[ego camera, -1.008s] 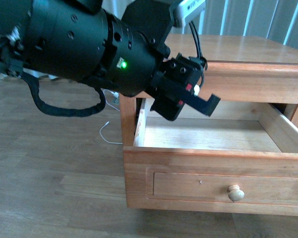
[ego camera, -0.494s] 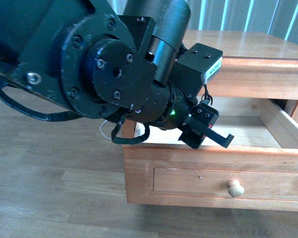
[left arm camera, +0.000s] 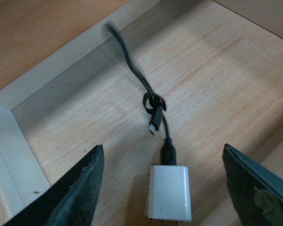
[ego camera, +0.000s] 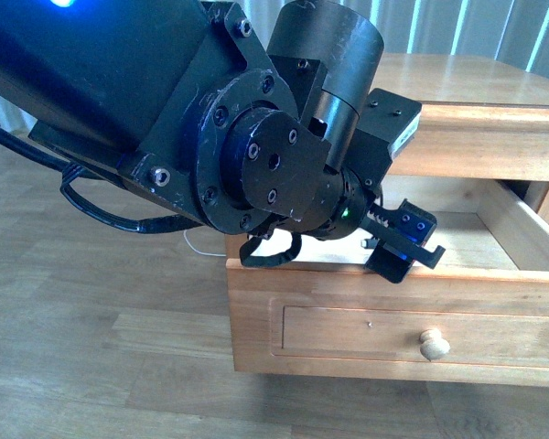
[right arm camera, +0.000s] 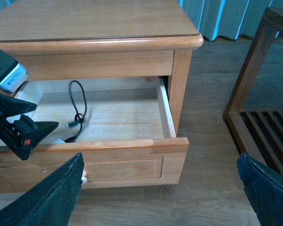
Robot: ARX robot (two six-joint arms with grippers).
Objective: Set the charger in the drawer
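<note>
1. Drawer (ego camera: pixel 393 320): honey-coloured wood with a recessed panel front and one round knob (ego camera: pixel 434 346). It stands pulled out from the cabinet (right arm camera: pixel 94 19), and its pale interior is open to view.
2. Charger (left arm camera: pixel 170 192): a small white square plug block lying flat on the drawer floor, near the front-left corner of the interior. Nothing grips it.
3. Black cable (left arm camera: pixel 151 101): attached to the charger and tied in a small knot just beyond the block. From there it runs across the drawer floor toward the back wall. In the right wrist view it shows as a thin loop (right arm camera: pixel 78 106) resting inside the drawer.
4. Left gripper (ego camera: pixel 407 247): reaches over the drawer's front edge into the interior. Its fingers (left arm camera: pixel 80 193) are spread wide apart on either side of the charger and touch neither the block nor the cable.
5. Right gripper (right arm camera: pixel 160 157): hangs in front of and above the cabinet, well apart from the drawer. Its fingers (right arm camera: pixel 56 197) are spread wide with nothing between them.
6. Floor (ego camera: pixel 91 366): grey-brown wood planks under the cabinet.
7. Dark wooden frame (right arm camera: pixel 264 94): slatted, standing beside the cabinet in the right wrist view.
</note>
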